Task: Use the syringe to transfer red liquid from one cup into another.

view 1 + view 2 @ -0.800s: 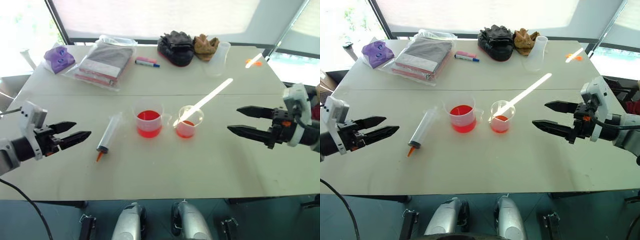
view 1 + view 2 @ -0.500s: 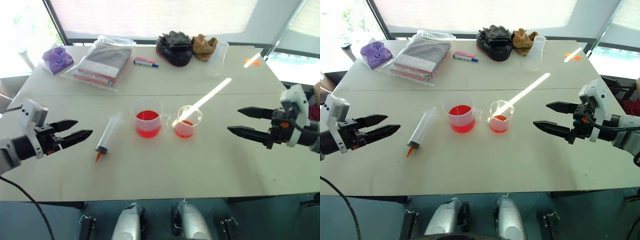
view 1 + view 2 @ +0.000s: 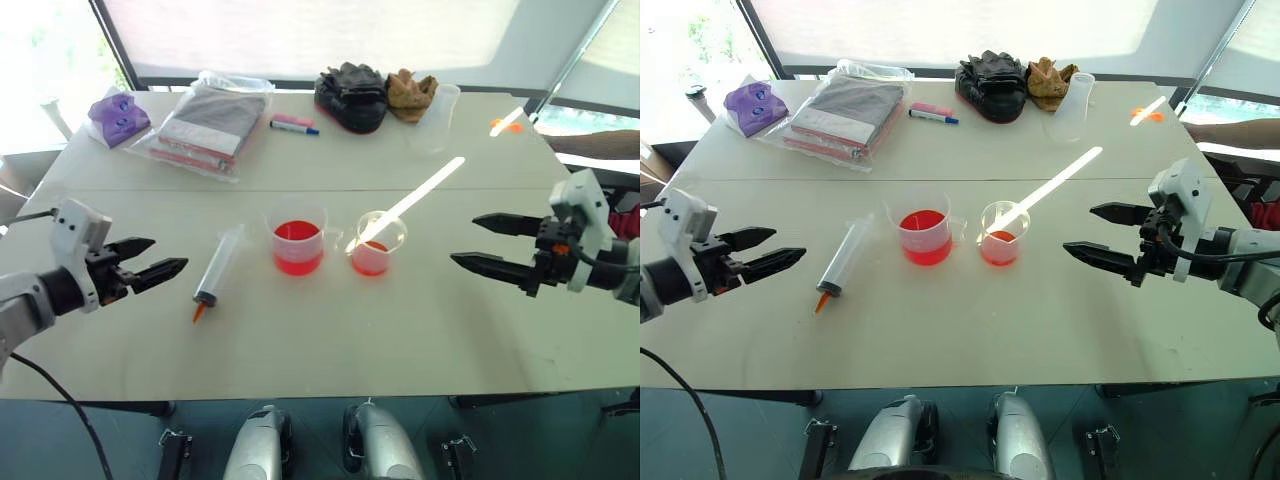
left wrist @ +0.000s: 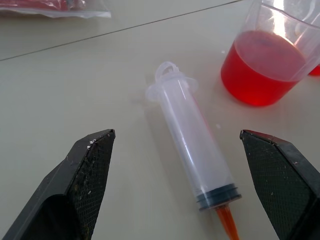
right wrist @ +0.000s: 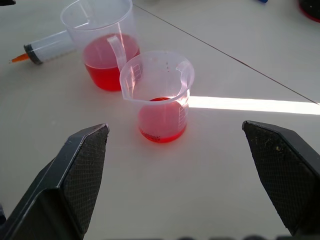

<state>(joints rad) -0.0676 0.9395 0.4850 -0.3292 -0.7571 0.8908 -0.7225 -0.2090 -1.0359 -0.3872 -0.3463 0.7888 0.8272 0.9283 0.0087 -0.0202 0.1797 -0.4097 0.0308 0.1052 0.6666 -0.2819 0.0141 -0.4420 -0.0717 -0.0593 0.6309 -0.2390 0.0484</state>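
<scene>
The syringe (image 3: pixel 216 268) lies flat on the counter (image 3: pixel 330 350), toward its left side, orange tip pointing to the near edge, just beside the larger beaker (image 3: pixel 298 240) of red liquid (image 3: pixel 297 245). The smaller cup (image 3: pixel 376 243), holding a little red, stands just right of the beaker, close to it.

Risks, as I judge them: the barrel is round and smooth, so an off-centre pinch could roll or squirt it away, possibly into the beaker, which is light and could tip and spill. A grip over the plunger end would leave it unworkable.

The left claw (image 3: pixel 150 267) hovers above the counter near the syringe, fingers spread wide, holding nothing. The right claw (image 3: pixel 488 245) hangs right of the cups, fully spread, also empty.
</scene>
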